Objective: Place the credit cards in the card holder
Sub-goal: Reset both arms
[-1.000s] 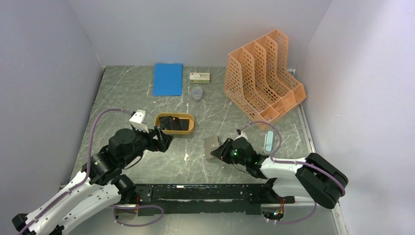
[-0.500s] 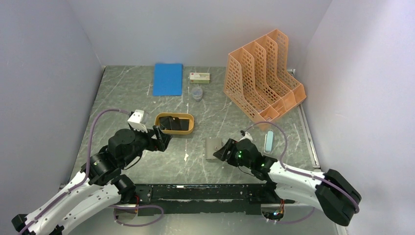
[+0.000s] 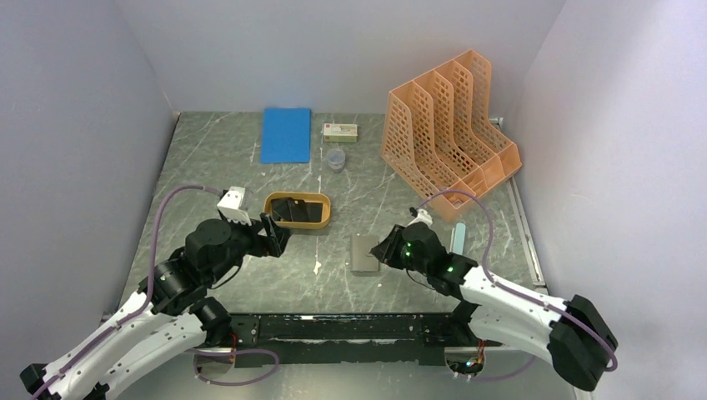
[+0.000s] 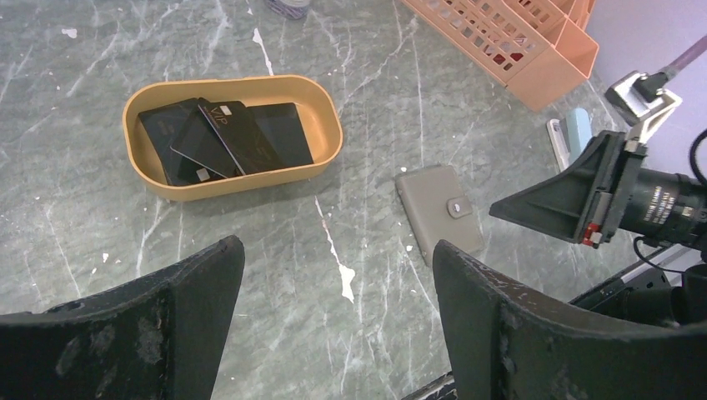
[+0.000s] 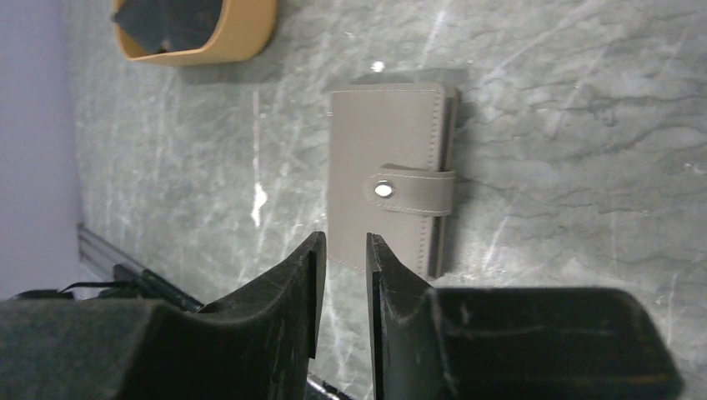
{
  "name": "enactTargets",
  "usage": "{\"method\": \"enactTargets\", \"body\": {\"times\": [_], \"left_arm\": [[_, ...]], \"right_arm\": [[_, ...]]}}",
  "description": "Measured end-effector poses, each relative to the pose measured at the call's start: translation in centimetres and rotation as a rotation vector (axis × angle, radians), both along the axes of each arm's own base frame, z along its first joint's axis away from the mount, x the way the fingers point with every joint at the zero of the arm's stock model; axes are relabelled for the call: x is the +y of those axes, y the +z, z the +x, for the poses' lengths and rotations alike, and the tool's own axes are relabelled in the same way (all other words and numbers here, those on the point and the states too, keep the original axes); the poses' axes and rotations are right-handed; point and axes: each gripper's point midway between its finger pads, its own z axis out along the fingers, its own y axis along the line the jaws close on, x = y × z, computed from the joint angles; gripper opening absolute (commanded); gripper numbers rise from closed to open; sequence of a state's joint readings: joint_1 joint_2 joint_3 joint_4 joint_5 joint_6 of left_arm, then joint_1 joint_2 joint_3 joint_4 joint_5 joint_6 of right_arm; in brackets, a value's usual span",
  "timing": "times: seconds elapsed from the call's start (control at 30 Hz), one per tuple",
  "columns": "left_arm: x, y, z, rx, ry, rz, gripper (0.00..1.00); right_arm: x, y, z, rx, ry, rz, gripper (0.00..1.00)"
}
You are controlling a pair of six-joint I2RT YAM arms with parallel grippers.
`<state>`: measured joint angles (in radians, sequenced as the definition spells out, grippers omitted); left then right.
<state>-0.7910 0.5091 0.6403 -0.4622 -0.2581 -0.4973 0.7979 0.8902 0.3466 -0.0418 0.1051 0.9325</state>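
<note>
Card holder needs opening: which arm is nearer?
Right. The right arm holds its jaws just right of the card holder; the left arm is farther left, beside the orange tray.

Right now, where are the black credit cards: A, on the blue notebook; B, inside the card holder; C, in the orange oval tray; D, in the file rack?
C: the credit cards lie piled in the orange oval tray, and the card holder lies snapped shut, apart from it.

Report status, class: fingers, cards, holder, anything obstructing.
Left fingers wide open, empty. Right fingers narrowly apart at card holder, clasp shut. Credit cards in orange tray.
</note>
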Motion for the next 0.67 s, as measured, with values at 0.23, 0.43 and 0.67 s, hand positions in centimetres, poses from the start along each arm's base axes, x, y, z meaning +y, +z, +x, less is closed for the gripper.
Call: {"method": "enactTargets", "body": {"times": [0.23, 0.43, 0.67], "left_arm": [[0.0, -0.2, 0.1, 0.012, 0.007, 0.002, 0.90], [-0.1, -0.2, 0.5, 0.065, 0.037, 0.030, 0.92], [0.4, -0.5, 0.8, 0.094, 0.080, 0.049, 0.92]], "right_arm": [[-0.3, -2.3, 0.3, 0.045, -0.010, -0.052, 0.58], [-1.6, 0.0, 1.2, -0.068, -0.058, -0.052, 0.78], [-4.4, 3.6, 2.8, -0.181, -0.167, -0.127, 0.87]]}}
